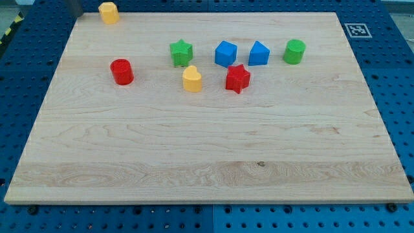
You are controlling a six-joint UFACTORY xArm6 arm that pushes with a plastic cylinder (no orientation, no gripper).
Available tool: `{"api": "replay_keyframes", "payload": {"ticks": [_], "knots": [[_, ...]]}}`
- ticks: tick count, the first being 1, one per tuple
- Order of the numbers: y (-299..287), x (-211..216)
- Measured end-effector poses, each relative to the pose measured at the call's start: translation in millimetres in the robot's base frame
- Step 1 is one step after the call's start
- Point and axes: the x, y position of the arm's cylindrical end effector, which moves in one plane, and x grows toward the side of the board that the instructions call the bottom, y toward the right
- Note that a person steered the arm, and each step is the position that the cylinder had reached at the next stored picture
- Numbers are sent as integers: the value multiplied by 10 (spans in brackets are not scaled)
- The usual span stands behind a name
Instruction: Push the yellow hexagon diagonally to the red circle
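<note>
At the view's top left corner: my tip (76, 15), the lower end of a dark rod cut off by the frame edge, sits just off the board's far edge.
Jaws: I carry none; I end in a plain rod, so there is nothing to open, close or grip.
Yellow hexagon plastic block (108, 12): at the board's top edge, just to the view's right of my tip, with a small gap between us; whether we touch I cannot tell for sure.
Red circle plastic block (121, 71): an upright cylinder, well below the yellow hexagon and slightly to the view's right of it.
Yellow heart-like block (191, 79): mid-board, right of the red circle; its exact shape is hard to make out.
Green star block (181, 52): just above the yellow heart-like block.
Red star block (237, 78): right of the yellow heart-like block.
Two blue blocks (226, 54) (259, 54): side by side above the red star, shapes unclear.
Green circle block (294, 51): right end of that row.
Light wooden board (207, 162): lying on a blue pegboard table (401, 84).
</note>
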Motion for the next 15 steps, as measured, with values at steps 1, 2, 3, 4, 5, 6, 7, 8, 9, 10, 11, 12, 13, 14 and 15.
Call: {"api": "replay_keyframes", "payload": {"ticks": [1, 2, 3, 4, 5, 6, 7, 8, 9, 10, 11, 12, 13, 14, 15], "knots": [[-8, -2], [103, 2], [186, -1], [380, 6], [1237, 9], [1767, 26], [1782, 159], [1995, 595], [2772, 740], [3235, 574], [2949, 283], [2670, 189], [2670, 167], [2621, 28], [2466, 9]]}}
